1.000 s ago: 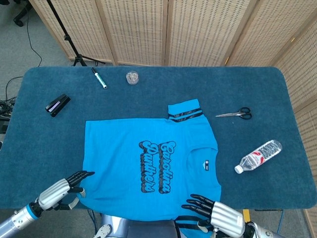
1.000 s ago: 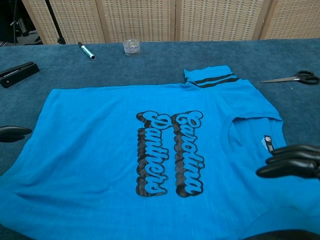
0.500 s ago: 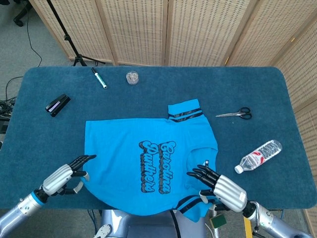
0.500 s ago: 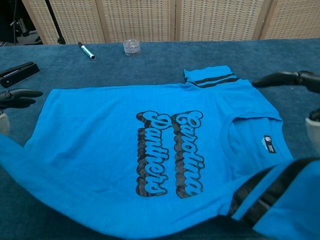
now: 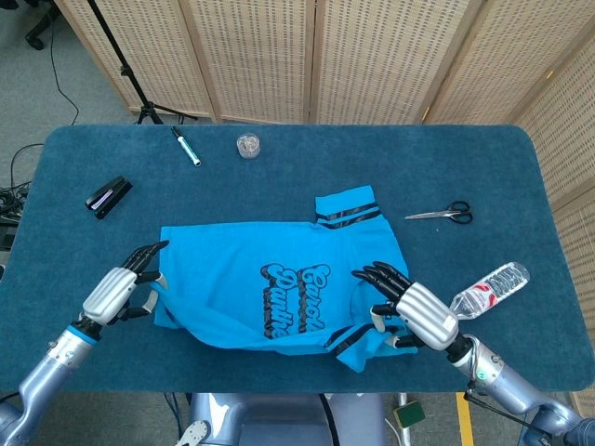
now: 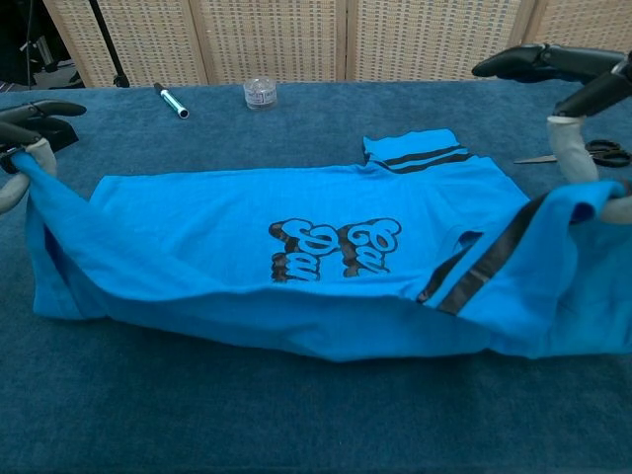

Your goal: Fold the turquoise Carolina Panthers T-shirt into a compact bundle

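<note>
While both hands grip it, T-shirt (image 5: 279, 279) stretches left-right.

Raised T-shirt (image 5: 279, 279) fold hides its lettering's (image 5: 297, 297) lower half

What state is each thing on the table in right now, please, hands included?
T-shirt: near edge lifted, half folded over.
Left hand: holds shirt's corner.
Right hand: holds shirt's sleeve side.
Scissors: closed, lying flat.
Water bottle: capped, on its side.
Pen: capped.
Stapler: closed.

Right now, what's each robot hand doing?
Left robot hand: holding the near edge of the turquoise cotton Carolina Panthers T-shirt.
Right robot hand: holding the shirt's near sleeve end.
</note>
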### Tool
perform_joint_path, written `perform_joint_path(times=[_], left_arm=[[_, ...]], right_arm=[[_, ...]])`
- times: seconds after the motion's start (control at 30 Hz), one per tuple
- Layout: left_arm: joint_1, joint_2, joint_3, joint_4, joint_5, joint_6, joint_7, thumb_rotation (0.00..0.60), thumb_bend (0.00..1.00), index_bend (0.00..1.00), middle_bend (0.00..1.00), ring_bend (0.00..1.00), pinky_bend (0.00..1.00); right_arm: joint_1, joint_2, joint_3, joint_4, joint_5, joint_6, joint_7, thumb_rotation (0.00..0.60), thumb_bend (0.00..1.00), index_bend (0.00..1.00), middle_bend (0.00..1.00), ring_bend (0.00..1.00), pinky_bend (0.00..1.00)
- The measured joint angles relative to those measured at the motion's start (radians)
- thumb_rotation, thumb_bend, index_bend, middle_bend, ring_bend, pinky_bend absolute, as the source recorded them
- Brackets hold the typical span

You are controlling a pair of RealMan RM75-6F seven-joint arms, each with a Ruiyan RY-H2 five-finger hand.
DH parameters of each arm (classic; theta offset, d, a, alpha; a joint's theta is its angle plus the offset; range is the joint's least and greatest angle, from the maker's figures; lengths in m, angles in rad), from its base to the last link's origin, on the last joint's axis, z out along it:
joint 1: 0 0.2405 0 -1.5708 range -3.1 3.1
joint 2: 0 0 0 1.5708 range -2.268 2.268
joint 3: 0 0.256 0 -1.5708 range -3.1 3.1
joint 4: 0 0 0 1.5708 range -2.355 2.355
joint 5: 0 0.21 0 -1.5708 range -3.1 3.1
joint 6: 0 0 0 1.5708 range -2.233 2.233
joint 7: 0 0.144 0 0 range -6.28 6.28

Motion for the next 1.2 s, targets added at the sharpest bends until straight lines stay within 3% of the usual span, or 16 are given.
perform_joint_path(times=[0.37, 0.67, 1.2], left_arm=[[-0.071, 0.03, -0.132, -0.071, -0.189, -0.176, 0.14, 0.6, 0.64, 0.79, 0.0, 0.0, 0.0], [-0.11, 0.004, -0.208, -0.062, -0.319, -0.276, 0.228, 0.6, 0.64, 0.79, 0.0, 0.0, 0.0], [-0.137, -0.088, -0.267, 0.087, -0.403, -0.353, 0.262, 0.6, 0.64, 0.79, 0.0, 0.0, 0.0]], right_arm=[[0.13, 0.0, 0.156, -0.059, 0.237, -0.274, 0.001, 0.6, 0.49, 0.68, 0.07, 0.0, 0.0], [0.243, -0.076, 0.283, 0.027, 0.448, -0.492, -0.061, 0.6, 0.49, 0.68, 0.08, 0.0, 0.0], [0.353, -0.189, 0.368, 0.227, 0.576, -0.663, -0.104, 0.6, 0.49, 0.68, 0.08, 0.0, 0.0]])
